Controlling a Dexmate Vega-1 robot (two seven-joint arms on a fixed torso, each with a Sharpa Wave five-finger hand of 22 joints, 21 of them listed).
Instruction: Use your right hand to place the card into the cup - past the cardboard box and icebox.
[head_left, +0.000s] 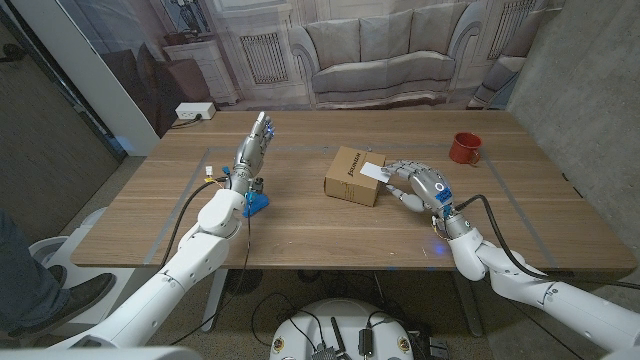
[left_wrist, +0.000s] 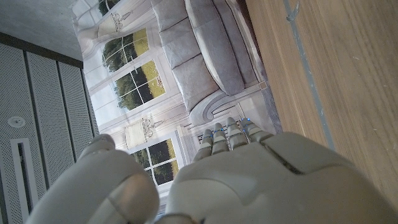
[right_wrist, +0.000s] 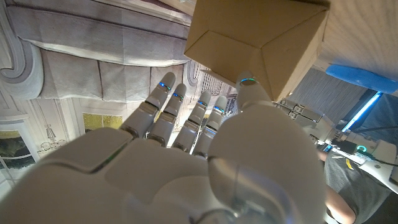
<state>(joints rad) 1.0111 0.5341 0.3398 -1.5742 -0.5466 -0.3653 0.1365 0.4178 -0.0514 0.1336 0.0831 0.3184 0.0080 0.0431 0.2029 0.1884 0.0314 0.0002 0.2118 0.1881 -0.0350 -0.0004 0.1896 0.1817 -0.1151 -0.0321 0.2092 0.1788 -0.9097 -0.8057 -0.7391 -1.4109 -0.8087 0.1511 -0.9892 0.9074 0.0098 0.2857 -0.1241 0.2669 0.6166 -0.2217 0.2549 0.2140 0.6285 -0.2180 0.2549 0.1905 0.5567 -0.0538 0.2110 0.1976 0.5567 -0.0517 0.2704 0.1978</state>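
Note:
A white card (head_left: 374, 171) sits at the fingertips of my right hand (head_left: 420, 186), pinched there as far as the head view shows, just over the right edge of the cardboard box (head_left: 352, 176). The right wrist view has that hand (right_wrist: 186, 155) with its fingers reaching toward the box (right_wrist: 261, 37); the card is hidden there. The red cup (head_left: 464, 149) stands at the back right of the table, apart from the hand. A small blue icebox (head_left: 256, 203) lies left of the box. My left hand (head_left: 258, 140) is raised above the table, fingers straight, holding nothing.
A white power strip (head_left: 195, 111) lies at the table's far left corner. The wooden table (head_left: 330, 235) has bare surface in front of the box and between box and cup. A person's leg and shoe show at the left edge.

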